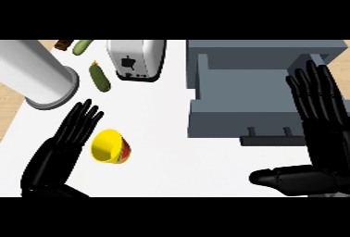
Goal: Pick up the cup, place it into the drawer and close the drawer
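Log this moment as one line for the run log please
stage: before grasp | cup: on counter, upright | left hand: open beside cup | right hand: open over drawer | drawer: open

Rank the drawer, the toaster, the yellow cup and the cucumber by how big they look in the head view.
1. Drawer, by far the largest.
2. Toaster, cut off by the top edge, so its full size is unsure.
3. Yellow cup.
4. Cucumber, thinner than the cup though about as long, so these two are close.

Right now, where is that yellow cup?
In the head view, the yellow cup stands upright on the white counter at lower left, just beside the open left hand and left of the grey drawer.
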